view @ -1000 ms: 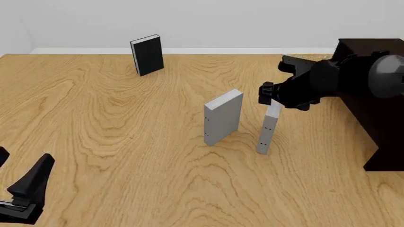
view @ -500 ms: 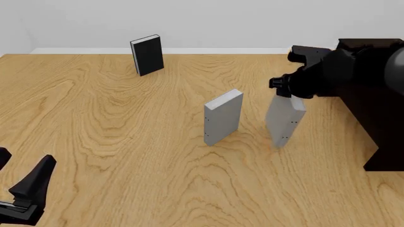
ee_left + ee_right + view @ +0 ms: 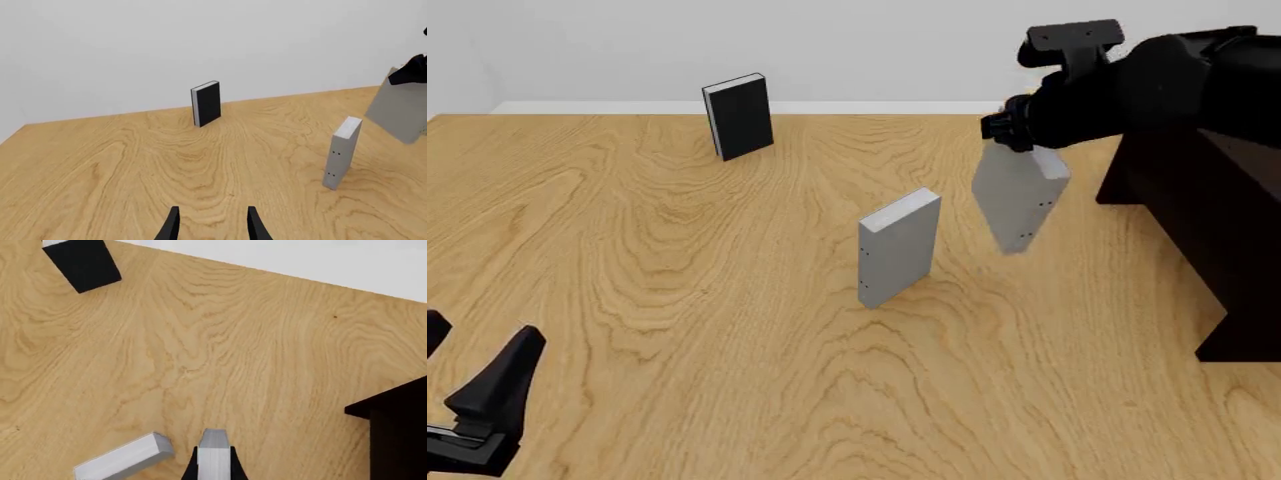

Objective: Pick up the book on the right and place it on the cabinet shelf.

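Book hangs in the air in the upper right of the front view, clear of the table, tilted with its lower end swung toward the left, and pinched at its top edge by the right gripper. The jaws are closed narrowly on that thin edge; the right wrist view shows the pale edge squeezed between the two dark fingers.

My worry is the grip. It holds only the top of a tall, slim book, so the book could swing or slip out if the arm turns quickly toward the cabinet, which fills the right edge of the frame just beside the arm. A dangling lower corner could also catch the cabinet's front edge or top on the way in, and a low sweep might knock the thicker grey book standing near the middle of the table.

It is a thin, tall, light-grey slab with a whiter edge and a few small dark dots along one narrow side. A black book stands well apart at the upper left.

The left gripper sits at the lower left of the front view, jaws apart and empty.
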Controlling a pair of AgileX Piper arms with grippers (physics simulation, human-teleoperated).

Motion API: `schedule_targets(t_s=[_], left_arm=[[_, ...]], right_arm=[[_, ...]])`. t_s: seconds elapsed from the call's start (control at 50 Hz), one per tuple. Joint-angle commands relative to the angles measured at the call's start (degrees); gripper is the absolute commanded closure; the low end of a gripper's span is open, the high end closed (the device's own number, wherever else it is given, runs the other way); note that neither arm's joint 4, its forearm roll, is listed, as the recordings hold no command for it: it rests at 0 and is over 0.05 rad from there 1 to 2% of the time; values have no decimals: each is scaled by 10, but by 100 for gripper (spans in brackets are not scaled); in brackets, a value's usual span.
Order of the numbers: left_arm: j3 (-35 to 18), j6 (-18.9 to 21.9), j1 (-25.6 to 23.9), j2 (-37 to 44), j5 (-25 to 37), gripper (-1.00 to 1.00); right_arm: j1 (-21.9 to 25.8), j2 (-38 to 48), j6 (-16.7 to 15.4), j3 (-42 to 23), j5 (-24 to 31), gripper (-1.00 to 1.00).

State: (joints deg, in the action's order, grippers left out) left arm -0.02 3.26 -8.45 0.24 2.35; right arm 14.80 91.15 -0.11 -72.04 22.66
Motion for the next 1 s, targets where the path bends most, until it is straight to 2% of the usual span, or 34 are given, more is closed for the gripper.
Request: schedule_targets(t_s=[0.02,0.1,0.12,0.16,0.18,0.2,0.24,0.28,0.32,0.36,0.42,0.44,0.48,0.54,0.56,0.62,0.7,0.72,0.74,0.8,0.84,0.9,1.0], left_arm=[[0,-1,0,2,-5,-100],[0,-1,0,2,-5,-100],[0,0,0,2,-5,-100],[0,-1,0,2,-6,-100],[0,0,0,2,-6,-100],[0,0,0,2,-6,-100],[0,-1,0,2,-6,-100],[0,0,-2,2,-6,-100],[0,1,-2,2,-7,-100],[0,1,-2,3,-9,-100],[0,1,-2,2,-9,-100],[0,1,-2,2,-8,-100],[0,1,-3,2,-7,-100],[0,0,-3,2,-7,-100],[0,2,-5,1,-7,-100],[0,2,-4,1,-7,-100],[0,3,-4,0,-6,-100],[0,2,-5,0,-7,-100],[0,2,-4,0,-7,-100],[0,2,-4,0,-7,-100],[0,2,-4,0,-7,-100],[0,3,-5,0,-7,-100],[0,2,-7,0,-6,-100]], right_arm=[[13,-44,-32,-34,-9,100],[-4,-70,-15,-43,-24,100],[1,-64,-22,-49,-14,100],[4,-81,-54,-47,-33,100],[-2,-80,-51,-51,-27,100],[2,-85,-36,-55,-29,100],[5,-86,-46,-56,-30,100],[-12,-92,-36,-58,-36,100],[0,-97,-53,-53,-43,100],[-6,-105,-88,-40,-59,100],[2,-106,-75,-36,-58,100],[-4,-111,-87,-26,-68,100],[16,-117,-142,-4,-90,100],[15,-124,-159,12,-107,100],[22,-127,-190,28,-124,100],[31,-131,-231,49,-146,100],[25,-148,-260,68,-178,100],[20,-155,-280,80,-195,100],[26,-159,-320,98,-221,100],[27,-170,-389,143,-283,100],[24,-175,-389,150,-294,100],[26,-177,-417,181,-325,100],[43,-177,-491,233,-403,100]])
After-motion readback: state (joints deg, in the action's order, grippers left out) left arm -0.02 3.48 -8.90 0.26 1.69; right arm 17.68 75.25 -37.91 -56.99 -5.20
